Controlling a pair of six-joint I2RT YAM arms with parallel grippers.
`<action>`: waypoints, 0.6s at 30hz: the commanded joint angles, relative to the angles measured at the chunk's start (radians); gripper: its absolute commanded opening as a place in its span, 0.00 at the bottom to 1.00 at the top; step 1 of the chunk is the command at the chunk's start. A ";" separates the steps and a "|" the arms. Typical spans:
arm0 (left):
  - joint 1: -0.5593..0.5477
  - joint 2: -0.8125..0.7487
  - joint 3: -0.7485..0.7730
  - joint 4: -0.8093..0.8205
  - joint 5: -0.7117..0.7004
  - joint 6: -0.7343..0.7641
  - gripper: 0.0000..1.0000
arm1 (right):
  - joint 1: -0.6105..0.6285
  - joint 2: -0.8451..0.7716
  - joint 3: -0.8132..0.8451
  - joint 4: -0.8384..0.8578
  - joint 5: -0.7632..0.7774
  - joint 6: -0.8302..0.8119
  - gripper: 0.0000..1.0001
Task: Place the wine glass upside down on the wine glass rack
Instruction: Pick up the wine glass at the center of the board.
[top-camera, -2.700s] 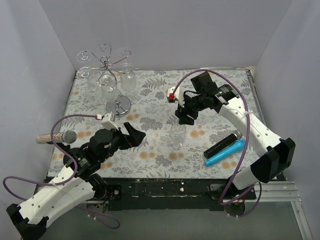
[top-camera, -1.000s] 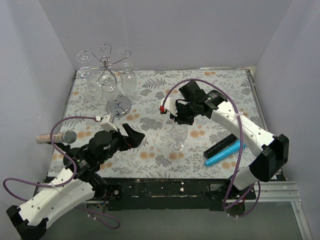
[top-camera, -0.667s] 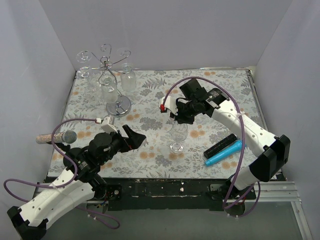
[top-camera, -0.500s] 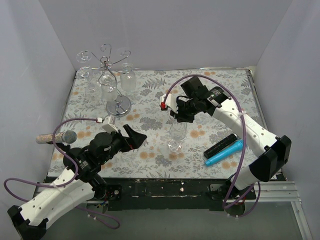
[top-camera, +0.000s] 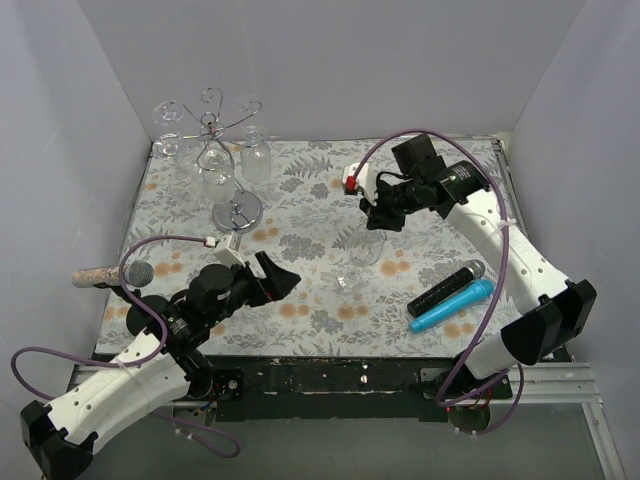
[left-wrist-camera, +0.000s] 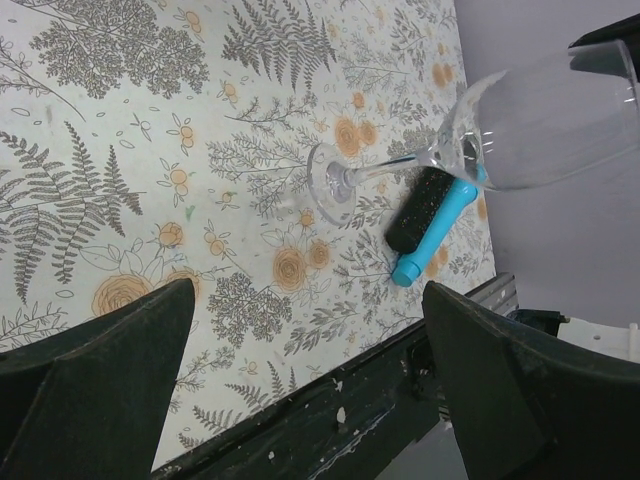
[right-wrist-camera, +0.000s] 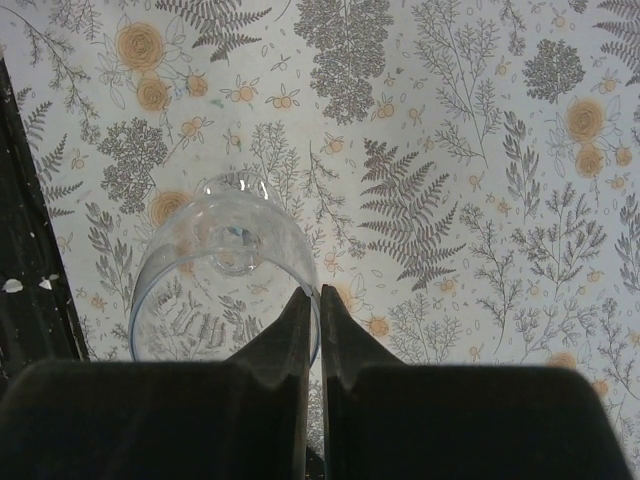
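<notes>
The clear wine glass (top-camera: 364, 252) hangs tilted above the floral mat, foot low and to the left. My right gripper (top-camera: 381, 224) is shut on its rim, one finger inside the bowl and one outside (right-wrist-camera: 312, 300). In the left wrist view the wine glass (left-wrist-camera: 520, 125) lies slanted, with its foot off the mat. The wine glass rack (top-camera: 212, 135) stands at the back left on a round shiny base (top-camera: 238, 211), with several glasses hanging from its arms. My left gripper (top-camera: 287, 279) is open at the front left, well short of the wine glass, nothing between its fingers (left-wrist-camera: 100, 385).
A black microphone (top-camera: 441, 289) and a blue tube (top-camera: 450, 305) lie at the front right of the mat. Another microphone (top-camera: 133, 272) lies at the mat's left edge, beside my left arm. Pale grey walls close in the left, back and right.
My right gripper has lifted the wine glass off the mat and carried it back and to the right, tilting it. The left gripper has shifted slightly forward and stays open.
</notes>
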 joint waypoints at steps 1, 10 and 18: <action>-0.002 0.008 -0.014 0.045 0.028 -0.009 0.98 | -0.040 -0.071 0.035 0.010 -0.092 0.026 0.01; -0.003 0.029 -0.032 0.082 0.060 -0.019 0.98 | -0.098 -0.100 0.030 0.021 -0.140 0.043 0.01; -0.003 0.037 -0.054 0.120 0.084 -0.037 0.98 | -0.122 -0.107 0.035 0.027 -0.161 0.050 0.01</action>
